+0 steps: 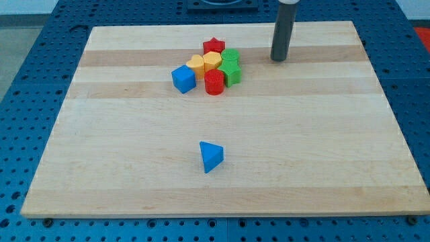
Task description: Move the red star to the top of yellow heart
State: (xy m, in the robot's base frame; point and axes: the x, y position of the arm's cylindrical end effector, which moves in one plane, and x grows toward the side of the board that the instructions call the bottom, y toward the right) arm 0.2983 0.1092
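Camera view shows the red star (213, 46) in the upper middle of the frame, at the top of a tight bunch of blocks. It is close to the yellow heart (212, 60), which is down to its left, so I think it is nearly there. My tip (279, 59) is off to the star's right, apart from every block, touching none. The rod stands straight up. Green blocks (230, 65), a yellow block (195, 64), a red round block (214, 82) and a blue cube (183, 78) crowd around. A blue wedge (211, 156) sits alone lower down on the wooden board (336, 148).

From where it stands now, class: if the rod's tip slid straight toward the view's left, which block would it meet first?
Probably the green block, the cluster's nearest piece to my tip. The red star sits further left and slightly higher; depth makes the exact line uncertain.
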